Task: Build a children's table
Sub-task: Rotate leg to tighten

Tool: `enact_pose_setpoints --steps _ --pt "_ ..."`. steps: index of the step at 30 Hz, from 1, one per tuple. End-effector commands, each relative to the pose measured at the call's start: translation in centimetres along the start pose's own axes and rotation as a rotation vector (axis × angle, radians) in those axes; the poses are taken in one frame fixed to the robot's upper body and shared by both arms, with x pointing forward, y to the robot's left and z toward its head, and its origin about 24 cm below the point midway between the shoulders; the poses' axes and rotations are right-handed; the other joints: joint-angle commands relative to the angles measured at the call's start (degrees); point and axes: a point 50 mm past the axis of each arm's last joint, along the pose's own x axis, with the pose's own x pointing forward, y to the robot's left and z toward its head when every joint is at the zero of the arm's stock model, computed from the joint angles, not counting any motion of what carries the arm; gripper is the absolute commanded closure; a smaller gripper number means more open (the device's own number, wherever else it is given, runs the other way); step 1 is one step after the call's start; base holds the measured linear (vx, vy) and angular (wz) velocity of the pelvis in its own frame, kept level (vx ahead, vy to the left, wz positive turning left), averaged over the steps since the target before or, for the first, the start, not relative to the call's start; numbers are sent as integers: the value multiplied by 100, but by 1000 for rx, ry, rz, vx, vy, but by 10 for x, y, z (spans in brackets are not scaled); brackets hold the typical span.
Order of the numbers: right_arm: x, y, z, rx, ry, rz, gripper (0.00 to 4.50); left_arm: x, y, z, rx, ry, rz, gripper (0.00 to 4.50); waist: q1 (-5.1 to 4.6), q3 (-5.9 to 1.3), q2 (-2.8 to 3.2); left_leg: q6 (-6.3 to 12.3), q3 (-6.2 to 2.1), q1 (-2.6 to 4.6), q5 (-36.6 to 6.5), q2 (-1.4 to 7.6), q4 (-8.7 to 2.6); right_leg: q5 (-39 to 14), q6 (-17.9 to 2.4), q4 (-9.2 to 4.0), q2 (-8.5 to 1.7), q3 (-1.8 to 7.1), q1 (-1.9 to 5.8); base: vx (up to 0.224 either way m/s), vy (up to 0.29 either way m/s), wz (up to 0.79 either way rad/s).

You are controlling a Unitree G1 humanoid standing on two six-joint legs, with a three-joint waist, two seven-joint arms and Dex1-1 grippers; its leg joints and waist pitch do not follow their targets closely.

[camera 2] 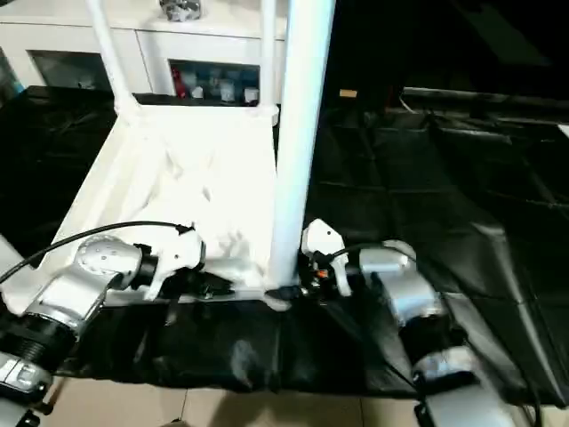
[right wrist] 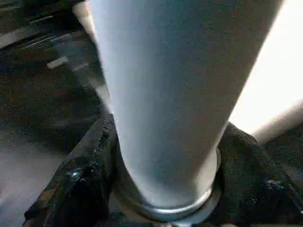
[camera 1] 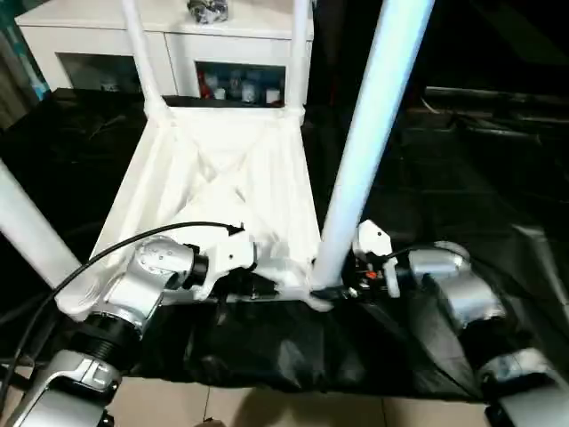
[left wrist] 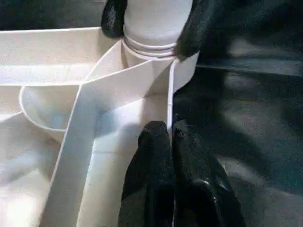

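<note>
Putting a leg on the upside-down table

The right gripper (camera 2: 298,283) hugs the near leg (camera 2: 298,133); the left gripper (left wrist: 170,137) pinches the table's (camera 1: 222,169) edge. Next, twist the leg tight.

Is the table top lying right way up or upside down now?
Upside down: the table top shows its ribbed underside, and the legs rise from its corners.

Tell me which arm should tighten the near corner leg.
Right. The right gripper already has its black fingers around the base of the near leg, where it enters the upturned tabletop. The left gripper is pinched shut on the tabletop's rim, so it looks better kept there as a brace.
</note>
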Motion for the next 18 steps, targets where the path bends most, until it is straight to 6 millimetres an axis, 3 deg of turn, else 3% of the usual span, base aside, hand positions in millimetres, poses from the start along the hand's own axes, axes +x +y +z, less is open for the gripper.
enact_pose_setpoints --steps 1,3,4,6,7,9,10,11,12,15,18 --pt "19 6 -7 41 24 -131 181 30 -9 11 -21 -29 36 450 -58 -161 10 -155 -44 64 -2074 116 -439 -2660 -798 -553 -315 182 124 -57 0 -3" --pt "29 11 -4 69 -20 -203 182 46 -16 22 -33 -58 51 450 -106 -178 -19 -134 -76 53 -2147 105 -438 -2890 -637 -593 -318 169 124 0 0 0" --pt "33 13 -2 78 -31 -229 182 52 -19 25 -36 -66 53 450 -99 -182 36 -130 -82 56 -2139 106 -441 -2836 -640 -590 -318 173 121 0 0 0" --pt "41 16 2 86 -55 -298 182 62 -24 32 -27 -77 47 450 -115 -189 -2 -48 -66 36 -2097 91 -432 -2662 -656 -599 -298 171 122 0 0 0" --pt "42 16 2 87 -57 -302 182 63 -24 33 -26 -78 47 450 -111 -189 21 -18 -46 55 -2067 88 -422 -2587 -673 -609 -289 186 86 0 0 0" --pt "51 23 9 101 -100 -332 182 73 -29 39 -12 -81 42 450 -105 -196 37 -4 -48 37 -1970 92 -433 -2417 -683 -598 -282 183 105 0 0 0" --pt "53 25 11 104 -114 -327 130 75 -30 40 2 -77 40 450 -99 -200 39 2 -47 40 -1969 94 -430 -2358 -702 -590 -281 183 106 0 0 0" --pt "55 27 12 118 -128 -324 130 76 -31 41 10 -73 39 450 -100 -197 40 10 -46 30 -1959 96 -434 -2299 -712 -587 -280 185 112 0 0 0" --pt "55 28 13 130 -138 -321 117 76 -31 41 15 -72 34 450 -90 -200 89 7 -52 22 -1962 96 -440 -2197 -736 -570 -283 189 119 0 0 0" --pt "49 23 11 99 -119 -320 87 70 -28 39 29 -72 26 450 -98 -211 75 25 -42 6 -1902 98 -439 -1800 -849 -535 -267 187 144 0 0 0" --pt "38 13 7 57 -82 -328 78 60 -26 34 43 -76 6 450 -97 -215 60 47 -38 -6 -1870 97 -434 -1741 -883 -530 -274 186 159 0 0 0"
